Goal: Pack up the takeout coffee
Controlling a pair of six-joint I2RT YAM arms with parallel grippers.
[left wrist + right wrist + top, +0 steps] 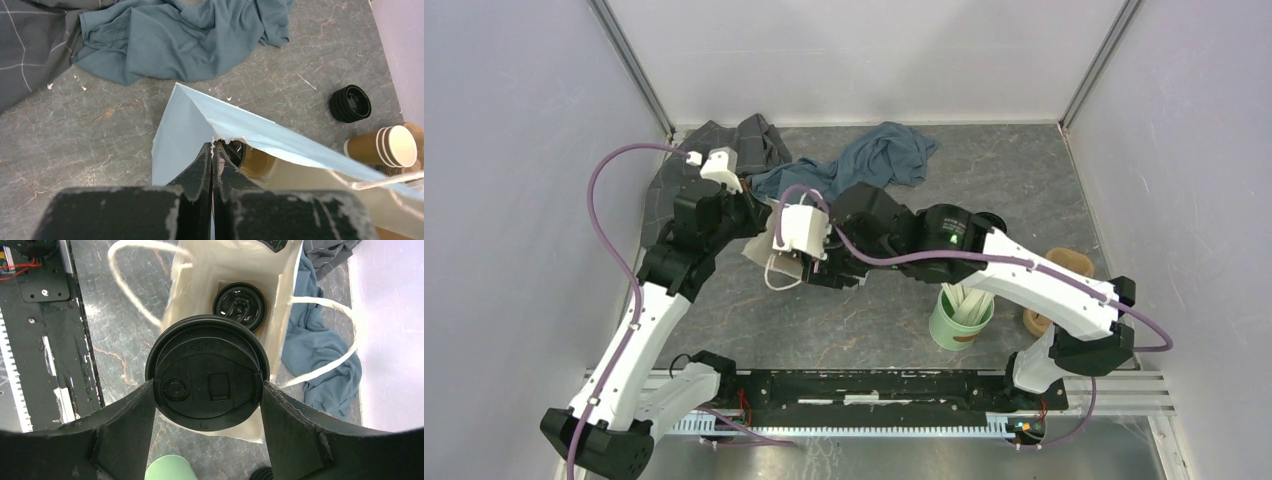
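The right gripper (208,390) clamps a takeout coffee cup (200,355) by its sides; only its round black plastic sip lid shows, at the centre of the right wrist view. It hangs over the open mouth of a cream paper bag (200,270) with white cord handles. A second black-lidded cup (240,305) stands inside the bag, upper centre of the frame.

The left gripper (214,150), jaws pressed together, pinches the bag's rim. In its view:
- A crumpled teal cloth (175,40) lies at the top.
- A dark checked cloth (30,40) lies upper left.
- A stack of black lids (350,103) sits at the right.
- A stack of lidless brown paper cups (385,146) stands upright below the lids.

A green cup of pale wooden stirrers (961,318) stands lower right of centre in the top view.
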